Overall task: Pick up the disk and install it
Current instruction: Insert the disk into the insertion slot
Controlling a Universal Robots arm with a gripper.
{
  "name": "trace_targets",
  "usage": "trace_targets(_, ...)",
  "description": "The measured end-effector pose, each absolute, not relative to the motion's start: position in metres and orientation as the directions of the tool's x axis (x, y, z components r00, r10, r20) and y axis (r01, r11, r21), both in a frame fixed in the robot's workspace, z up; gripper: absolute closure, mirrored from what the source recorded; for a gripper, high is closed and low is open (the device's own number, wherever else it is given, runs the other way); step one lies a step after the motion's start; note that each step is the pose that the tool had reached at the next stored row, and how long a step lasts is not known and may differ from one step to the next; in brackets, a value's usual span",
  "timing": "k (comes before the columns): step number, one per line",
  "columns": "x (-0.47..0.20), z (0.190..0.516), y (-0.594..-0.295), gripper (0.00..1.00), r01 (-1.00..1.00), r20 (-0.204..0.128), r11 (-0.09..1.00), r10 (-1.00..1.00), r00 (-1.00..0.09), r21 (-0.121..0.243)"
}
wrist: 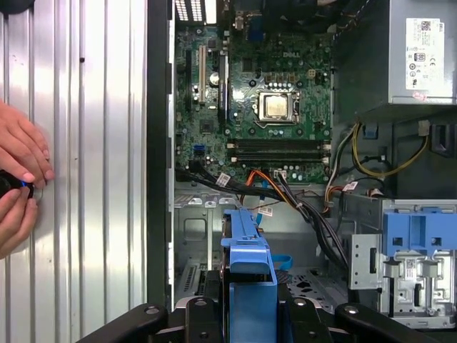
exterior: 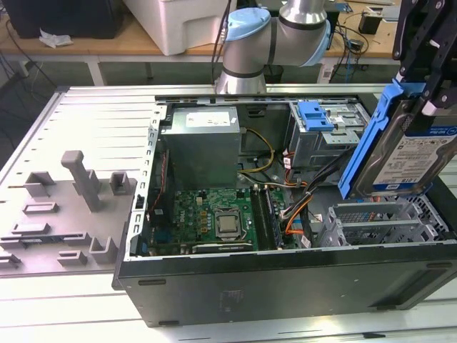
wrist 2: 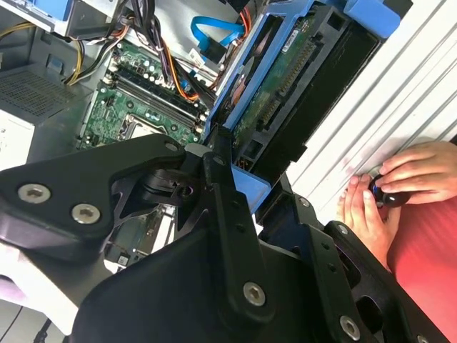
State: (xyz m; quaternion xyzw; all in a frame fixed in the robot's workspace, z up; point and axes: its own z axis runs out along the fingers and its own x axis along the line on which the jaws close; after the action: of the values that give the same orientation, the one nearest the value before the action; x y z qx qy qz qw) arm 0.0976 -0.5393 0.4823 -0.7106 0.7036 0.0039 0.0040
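Gripper (exterior: 427,100) is clamping the disk (exterior: 408,153) by its blue frame. It is hanging tilted above the drive cage (exterior: 378,223) in the open case (exterior: 285,282).

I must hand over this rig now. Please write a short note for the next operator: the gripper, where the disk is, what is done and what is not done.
Gripper: shut on the disk.
Disk: held tilted in the air over the drive cage, at the exterior view's right end of the open computer case.
Done: the disk is picked up.
Left: it is not yet installed and is not seated in the cage.
Caution: a person's hands rest on the ribbed table beside the case, around a small dark object.
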Motion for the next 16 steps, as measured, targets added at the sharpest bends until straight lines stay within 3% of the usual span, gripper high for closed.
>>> trace_targets(16, 0.0981, 0.4797, -0.5393, 0.64, -1.0, -0.011, -0.01, -1.0, 0.01, 0.0)
